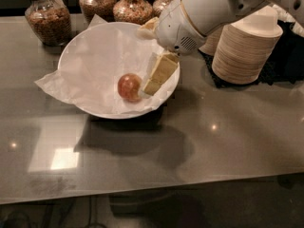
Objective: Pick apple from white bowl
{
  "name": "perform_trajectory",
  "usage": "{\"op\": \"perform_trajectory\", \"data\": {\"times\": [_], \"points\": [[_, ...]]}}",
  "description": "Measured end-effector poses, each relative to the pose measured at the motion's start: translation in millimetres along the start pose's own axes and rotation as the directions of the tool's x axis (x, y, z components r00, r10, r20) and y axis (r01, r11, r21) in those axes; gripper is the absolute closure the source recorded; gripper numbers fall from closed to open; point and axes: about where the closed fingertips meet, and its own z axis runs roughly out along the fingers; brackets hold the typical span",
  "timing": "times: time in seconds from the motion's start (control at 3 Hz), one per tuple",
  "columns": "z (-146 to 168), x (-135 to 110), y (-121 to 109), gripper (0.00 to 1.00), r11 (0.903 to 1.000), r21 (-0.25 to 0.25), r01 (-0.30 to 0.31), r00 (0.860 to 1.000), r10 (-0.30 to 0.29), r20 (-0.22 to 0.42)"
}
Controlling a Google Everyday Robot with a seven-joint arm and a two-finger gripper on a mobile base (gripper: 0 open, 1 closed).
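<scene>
Grey, glossy bench (228, 146), filling most of the frame and reflecting light at lower left. White robot arm (209, 8), entering from the upper right and reaching down and left over the bowl. White bowl (114, 112), wide and shallow, left of centre on the bench; it is lined with crinkled white paper (90, 70) whose corner hangs over the left rim. Stack of beige paper bowls (247, 51), at right on a dark mat, well apart from the white bowl. Glass jars (47, 20) of brownish contents, in a row along the top edge behind the bowl. Claw (144, 61), inside the right half of the white bowl, spread wide and holding nothing; its lower cream finger (160, 74) slants down and left, the tip just beside the apple, while the upper one lies near the far rim. Apple (129, 87), red with yellow-orange patches, resting on the paper at the bowl's bottom, just left of the lower fingertip.
</scene>
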Motion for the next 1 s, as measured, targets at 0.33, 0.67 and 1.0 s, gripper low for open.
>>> {"op": "perform_trajectory", "data": {"times": [0.33, 0.67, 1.0], "points": [[14, 1, -9, 0.24, 0.9999, -0.015, -0.002, 1.000, 0.002, 0.029], [20, 11, -16, 0.22, 0.9997, -0.017, -0.020, 0.999, 0.020, 0.030], [30, 21, -24, 0.22, 0.9990, -0.029, -0.033, 0.999, 0.034, 0.024]]}}
